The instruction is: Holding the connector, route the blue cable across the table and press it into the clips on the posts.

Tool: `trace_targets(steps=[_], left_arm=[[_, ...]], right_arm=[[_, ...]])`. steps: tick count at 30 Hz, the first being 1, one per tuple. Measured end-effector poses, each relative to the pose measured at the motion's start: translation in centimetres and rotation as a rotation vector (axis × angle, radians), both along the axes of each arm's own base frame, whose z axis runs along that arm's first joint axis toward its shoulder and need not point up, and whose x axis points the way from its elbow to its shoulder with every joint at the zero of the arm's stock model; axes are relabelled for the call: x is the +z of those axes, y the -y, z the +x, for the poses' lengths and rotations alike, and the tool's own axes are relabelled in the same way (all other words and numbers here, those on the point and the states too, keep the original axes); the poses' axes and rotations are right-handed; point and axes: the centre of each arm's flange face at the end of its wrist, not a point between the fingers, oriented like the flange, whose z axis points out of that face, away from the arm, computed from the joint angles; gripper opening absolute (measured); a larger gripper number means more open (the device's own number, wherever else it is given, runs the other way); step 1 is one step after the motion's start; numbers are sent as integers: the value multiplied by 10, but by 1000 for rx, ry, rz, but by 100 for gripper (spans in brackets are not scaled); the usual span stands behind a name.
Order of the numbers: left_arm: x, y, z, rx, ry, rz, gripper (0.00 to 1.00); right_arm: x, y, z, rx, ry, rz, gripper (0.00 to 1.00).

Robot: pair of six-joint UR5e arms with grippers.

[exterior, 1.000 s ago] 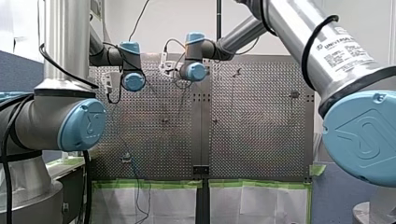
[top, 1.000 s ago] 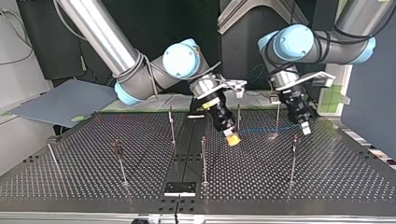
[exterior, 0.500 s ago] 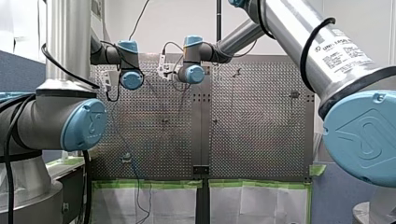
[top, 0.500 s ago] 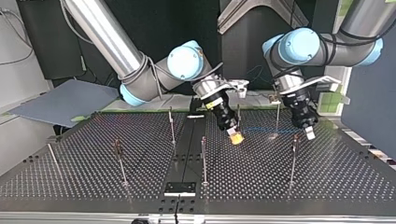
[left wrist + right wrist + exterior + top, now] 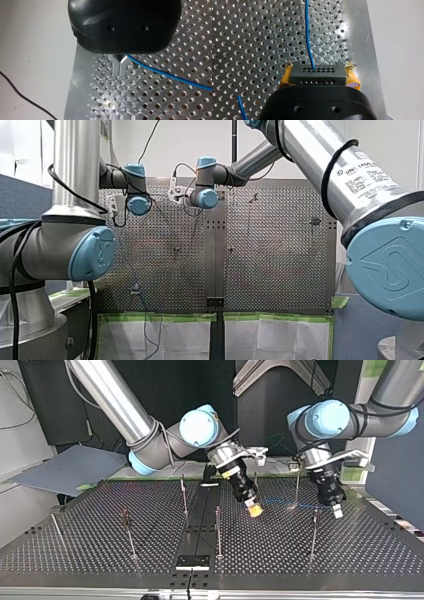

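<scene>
One connector (image 5: pixel 316 74): black block, gripped betw. yellow pads (image 5: pixel 285 77) of R gripper (image 5: pixel 319 71).
R gripper: clenched on connector, low over table (image 5: pixel 75 555), approx mid of its far edge in top view.
L gripper (image 5: pixel 120 65): metal fingers (image 5: pixel 116 67) pinched on blue cable (image 5: pixel 170 76), nr table's far corner at top view's right.
Cable route: connector to L gripper, just above surface, crossing by foot of a post (image 5: pixel 297 485).
</scene>
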Motion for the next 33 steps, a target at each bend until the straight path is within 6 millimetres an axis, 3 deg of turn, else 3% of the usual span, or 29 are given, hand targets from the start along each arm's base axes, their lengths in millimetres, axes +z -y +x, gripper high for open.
trace_targets(steps=[13,20,27,29,30,31,32,33], left_arm=[[-6,-14,34,-15,2,2,0],[-14,-19,44,-23,-2,4,0],[-20,-30,51,-39,4,-10,0],[-21,-32,51,-41,3,-25,20],[-22,-32,51,-42,2,-31,20],[-23,-33,51,-44,0,-40,34],[-23,-33,50,-45,-2,-47,59],[-24,-33,50,-47,-4,-53,59]], right_arm=[[0,10,5,-5,9,-6,0],[2,16,4,-12,15,-10,0],[-10,19,6,-14,3,0,0],[-14,19,7,-14,-1,4,0],[-16,19,8,-15,-4,6,0],[-18,20,8,-17,-5,7,0],[-19,20,8,-19,-6,9,0],[-20,20,8,-22,-7,11,0]])
